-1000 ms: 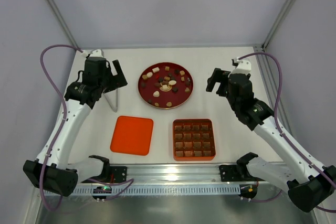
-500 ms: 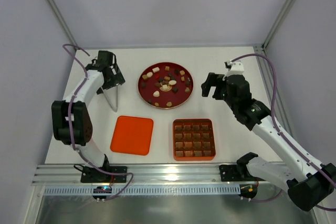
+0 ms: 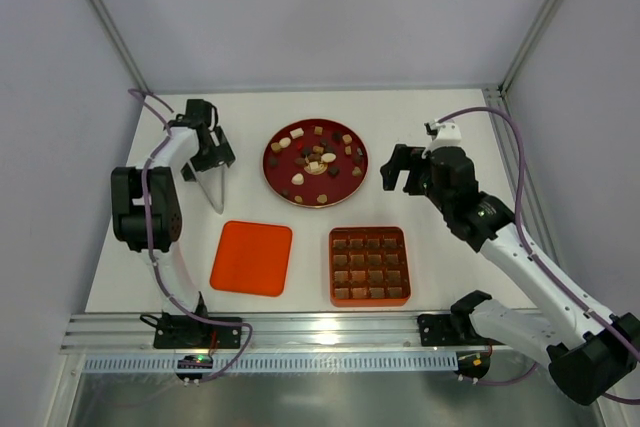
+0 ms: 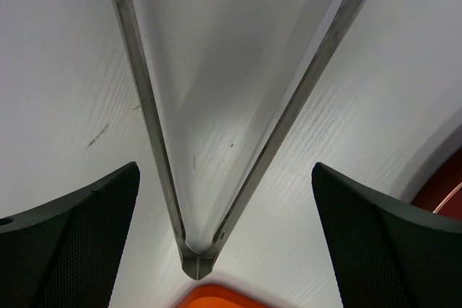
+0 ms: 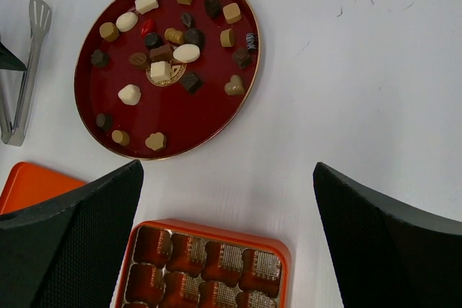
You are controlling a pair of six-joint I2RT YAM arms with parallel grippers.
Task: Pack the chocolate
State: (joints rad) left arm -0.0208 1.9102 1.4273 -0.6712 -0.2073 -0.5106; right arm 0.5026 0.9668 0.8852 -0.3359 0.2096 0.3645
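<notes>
The chocolate (image 3: 327,158) lies as several cream, caramel and dark pieces on a round dark-red plate (image 3: 350,182) at the back middle; the pieces also show in the right wrist view (image 5: 186,53). The orange-red gridded tray (image 3: 369,265) sits near the front, its cells holding no pieces (image 5: 209,265). My left gripper (image 3: 210,151) is open and empty, low over metal tongs (image 3: 213,187), whose arms lie between its fingers (image 4: 196,257). My right gripper (image 3: 397,169) is open and empty, to the right of the plate and above the table behind the tray (image 5: 227,167).
The flat orange-red lid (image 3: 251,257) lies left of the tray, just in front of the tongs' hinge (image 4: 216,297). Metal frame posts stand at the back corners. A rail (image 3: 320,327) runs along the front edge.
My left arm has folded back and its gripper has come down over the tongs. My right gripper has moved a little to the left and lower, toward the plate.
</notes>
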